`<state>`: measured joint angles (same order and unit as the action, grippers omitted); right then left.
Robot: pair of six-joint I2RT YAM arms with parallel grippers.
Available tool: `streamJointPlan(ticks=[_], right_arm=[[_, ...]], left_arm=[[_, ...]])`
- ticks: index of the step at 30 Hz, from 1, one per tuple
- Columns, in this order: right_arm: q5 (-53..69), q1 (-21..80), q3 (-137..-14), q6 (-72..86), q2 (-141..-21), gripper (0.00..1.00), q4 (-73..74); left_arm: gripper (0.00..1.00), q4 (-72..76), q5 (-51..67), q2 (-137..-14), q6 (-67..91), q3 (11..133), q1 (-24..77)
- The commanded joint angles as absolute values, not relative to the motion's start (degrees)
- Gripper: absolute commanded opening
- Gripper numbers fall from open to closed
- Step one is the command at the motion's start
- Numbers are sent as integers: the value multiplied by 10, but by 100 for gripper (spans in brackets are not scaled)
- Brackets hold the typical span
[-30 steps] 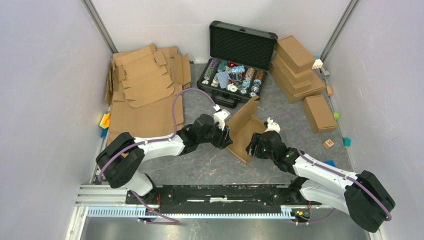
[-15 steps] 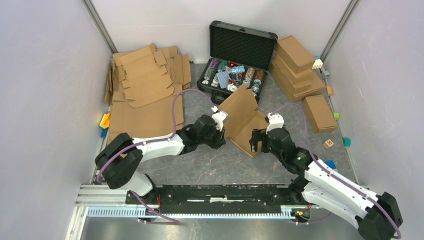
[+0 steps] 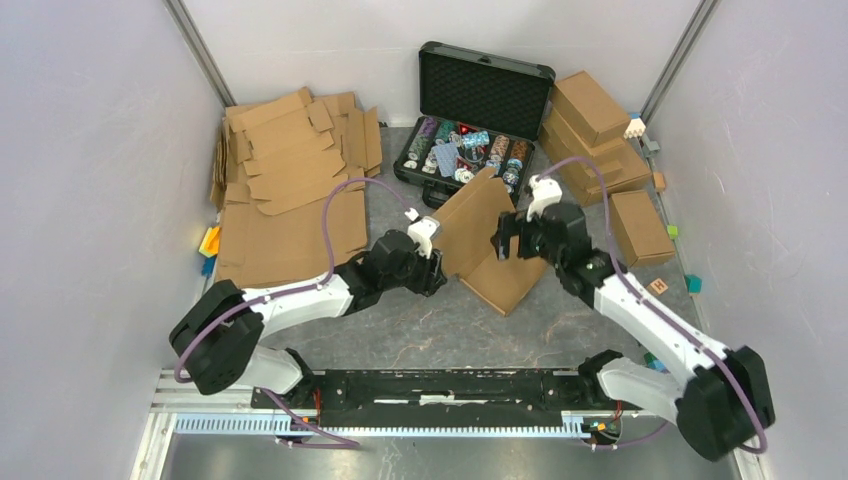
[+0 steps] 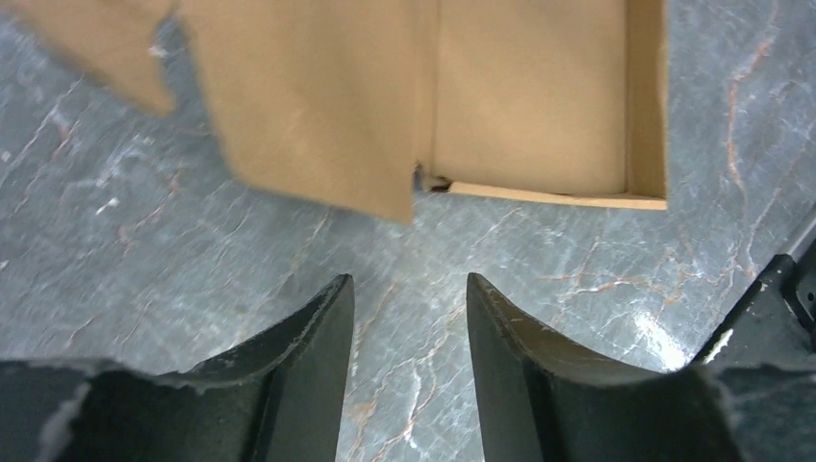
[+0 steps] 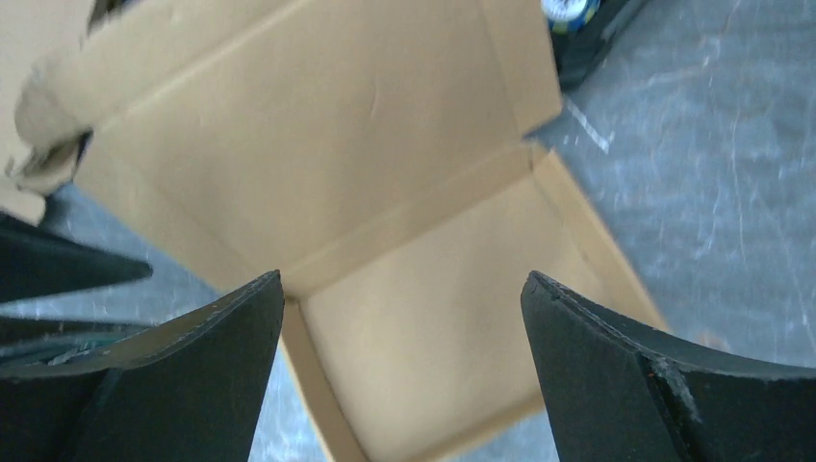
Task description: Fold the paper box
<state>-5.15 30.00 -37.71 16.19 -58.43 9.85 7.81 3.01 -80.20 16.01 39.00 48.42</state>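
The paper box (image 3: pixel 478 228) is half-folded, its lid upright just ahead of the wide-spread, empty right gripper (image 5: pixel 402 279). The left gripper (image 4: pixel 409 281) is parted and empty. Closing the lid seems to be what is left.

bare table (image 3: pixel 440 325) before paper box (image 3: pixel 515 285), chip case (image 3: pixel 485 95) close behind, flat blanks (image 3: pixel 290 170) left, finished boxes (image 3: pixel 590 105) right

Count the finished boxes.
4: three in a stack right of the case, a lone box just in front of it. The stack may hide others.
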Motion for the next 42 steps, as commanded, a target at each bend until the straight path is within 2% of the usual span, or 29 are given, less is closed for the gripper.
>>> streamJointPlan(ticks=[1,5,9,12,20,24,29,32,34,37,42], right_arm=[[112,224,-419,134,-653,98,-36],[199,173,-439,146,-725,98,-125],[281,125,-451,164,-801,98,-216],[289,107,-462,147,-839,98,-255],[337,83,-492,170,-940,98,-378],[343,77,-515,166,-977,98,-389],[354,70,-506,182,-1006,97,-446],[367,68,-498,196,-1011,83,-467],[372,68,-485,205,-1004,71,-485],[369,68,-462,209,-980,54,-493],[355,68,-423,196,-932,36,-481]], left_arm=[[57,106,19,-748,203,362,452],[61,143,66,-719,239,331,424],[63,159,114,-741,286,347,422],[63,166,119,-762,316,363,422],[49,202,122,-833,368,390,415],[41,204,134,-850,371,406,409],[25,204,149,-861,375,420,396],[14,193,160,-862,367,432,386],[11,181,165,-864,361,443,378],[10,158,174,-869,349,466,366],[9,122,184,-884,319,498,346]])
